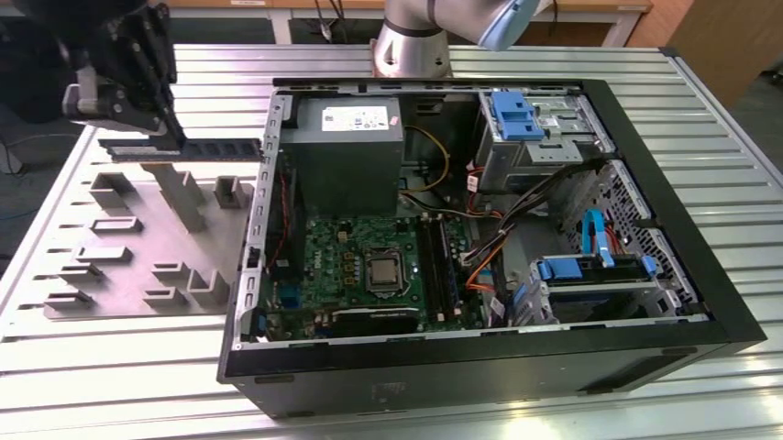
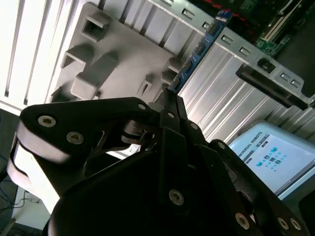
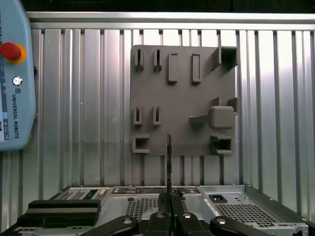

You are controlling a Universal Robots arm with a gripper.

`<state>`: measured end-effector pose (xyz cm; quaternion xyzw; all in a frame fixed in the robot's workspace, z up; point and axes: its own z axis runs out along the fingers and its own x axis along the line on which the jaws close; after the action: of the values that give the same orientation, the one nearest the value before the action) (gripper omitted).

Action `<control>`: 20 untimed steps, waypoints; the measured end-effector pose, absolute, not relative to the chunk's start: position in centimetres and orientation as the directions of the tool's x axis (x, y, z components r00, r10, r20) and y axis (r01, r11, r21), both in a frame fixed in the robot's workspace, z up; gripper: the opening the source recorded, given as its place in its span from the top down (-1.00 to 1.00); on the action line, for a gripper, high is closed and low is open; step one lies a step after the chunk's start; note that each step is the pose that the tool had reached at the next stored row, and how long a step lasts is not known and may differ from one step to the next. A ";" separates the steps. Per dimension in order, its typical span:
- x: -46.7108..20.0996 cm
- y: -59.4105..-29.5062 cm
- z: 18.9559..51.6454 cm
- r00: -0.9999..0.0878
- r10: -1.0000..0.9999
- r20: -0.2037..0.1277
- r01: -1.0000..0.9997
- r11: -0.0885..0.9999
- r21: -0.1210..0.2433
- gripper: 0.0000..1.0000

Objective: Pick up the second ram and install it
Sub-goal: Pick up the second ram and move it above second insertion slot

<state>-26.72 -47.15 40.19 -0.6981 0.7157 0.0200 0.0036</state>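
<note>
Memory stick (image 1: 218, 148) is clamped in closed gripper (image 1: 171, 139) jaws, held over grey tray (image 1: 135, 249), upper left of exterior view.

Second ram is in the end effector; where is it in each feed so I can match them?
Exterior view: second ram held level above the grey tray, at the exterior view's left of the computer case.
Second wrist view: slanted blue strip leaving the end effector.
First wrist view: edge-on, a thin dark line before the tray.
Shared landmark: the grey tray.
</note>
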 end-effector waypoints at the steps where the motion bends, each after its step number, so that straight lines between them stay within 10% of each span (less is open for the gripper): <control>1: -26.3 -47.1 40.2 -0.025 -0.999 -0.033 -0.999 0.025 0.024 0.75; 20: -18.0 -47.2 40.2 -0.025 -0.999 -0.033 -0.999 0.025 0.025 0.75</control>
<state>-18.04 -47.15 40.18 -0.6981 0.7157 0.0205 0.0029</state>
